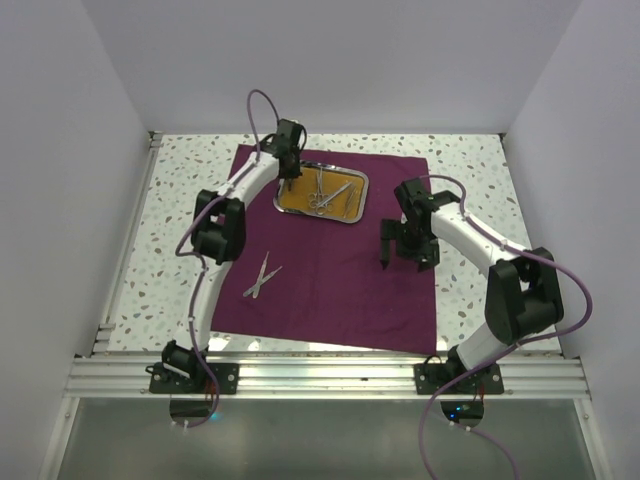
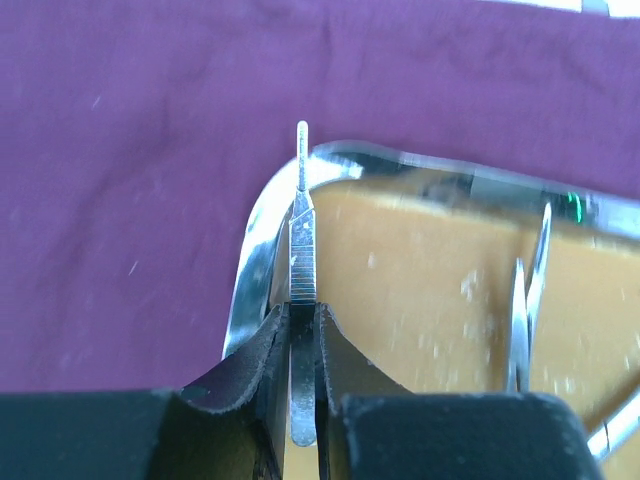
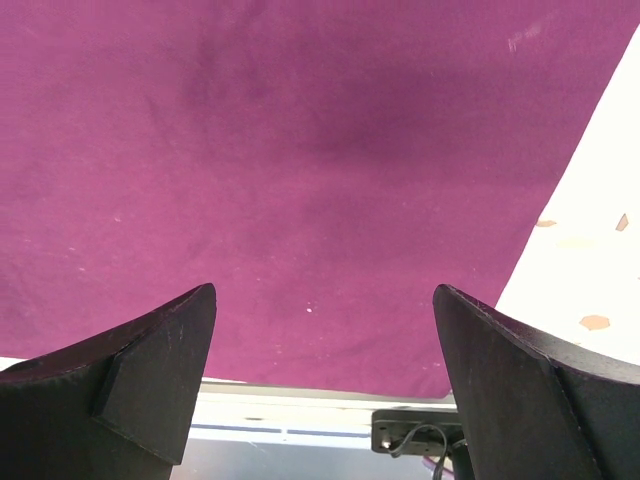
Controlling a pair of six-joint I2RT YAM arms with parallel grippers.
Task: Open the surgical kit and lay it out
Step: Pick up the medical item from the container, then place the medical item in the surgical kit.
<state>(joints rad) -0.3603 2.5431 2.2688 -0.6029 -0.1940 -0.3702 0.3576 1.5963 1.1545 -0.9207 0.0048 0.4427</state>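
- I work in a lab test cell: plain white walls (image 1: 60,150) box me in.
- I am bolted to an aluminium rail (image 1: 330,376) edging a speckled tabletop (image 1: 475,165).

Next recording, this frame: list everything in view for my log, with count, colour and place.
cloth wrap: one, dark purple, spread flat on the table.
steel tray: one, silver rim, amber inside, on the far middle of the cloth.
instruments in the tray: several, silver; exact count unclear.
scissors: one pair, silver, lying in a V on the cloth, left of centre.
slim instrument: one, silver, held over the tray's corner.
table: one, white with speckles, under the cloth.
left tool: one, black, shut on the slim instrument.
right tool: one, black, open, above the cloth's right side.
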